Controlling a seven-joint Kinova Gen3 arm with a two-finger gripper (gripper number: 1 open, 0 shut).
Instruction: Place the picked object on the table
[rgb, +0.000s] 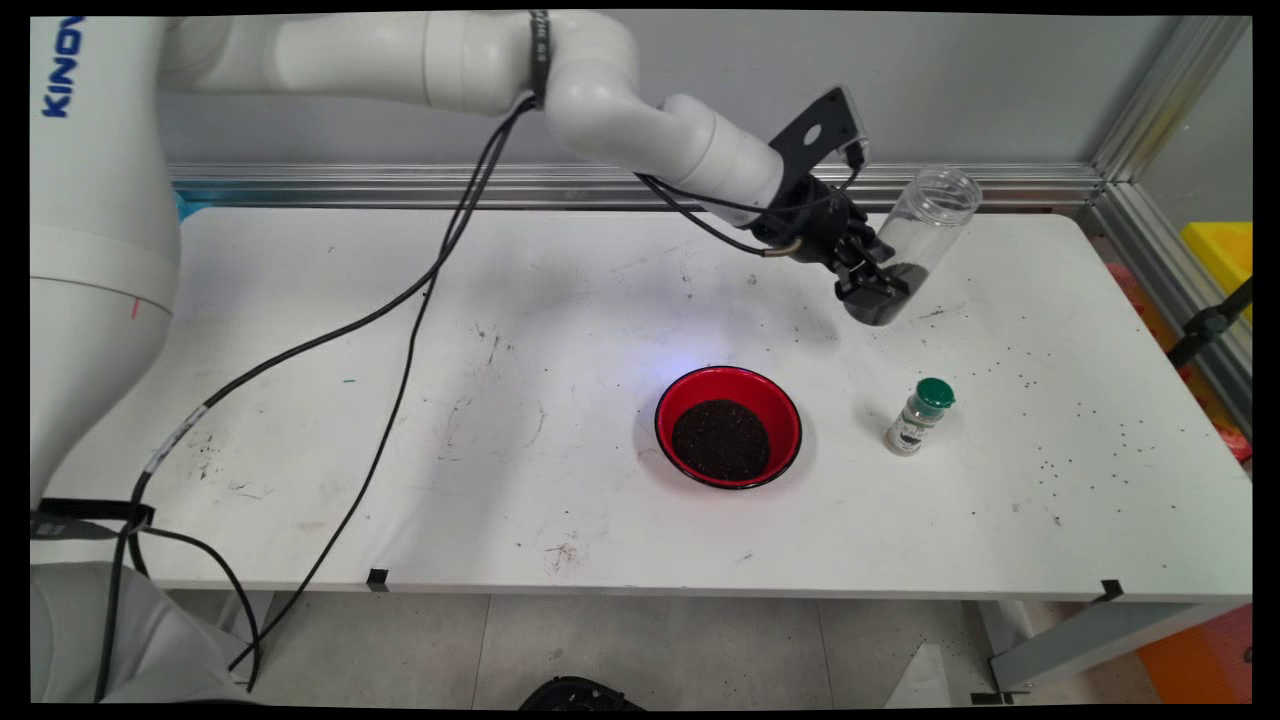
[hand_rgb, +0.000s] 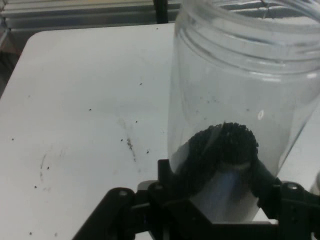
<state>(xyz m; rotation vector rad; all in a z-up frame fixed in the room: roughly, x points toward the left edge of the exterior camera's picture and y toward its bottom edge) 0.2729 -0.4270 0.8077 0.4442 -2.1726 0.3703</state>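
My gripper (rgb: 872, 285) is shut on a clear plastic jar (rgb: 920, 235), held in the air over the table's far right and tilted with its open mouth up and to the right. A little dark grainy stuff lies in the jar's bottom (hand_rgb: 220, 150). In the hand view the jar (hand_rgb: 240, 85) fills the right side, gripped between my fingers (hand_rgb: 165, 175) near its base. A red bowl (rgb: 728, 425) with dark grains in it stands on the table below and to the left. A small spice bottle with a green cap (rgb: 920, 415) stands upright right of the bowl.
The white table (rgb: 400, 400) has scuffs and scattered dark grains, mostly on its right side. Black cables (rgb: 420, 290) hang from the arm across the left half. An aluminium frame (rgb: 1150, 170) runs along the back and right edges.
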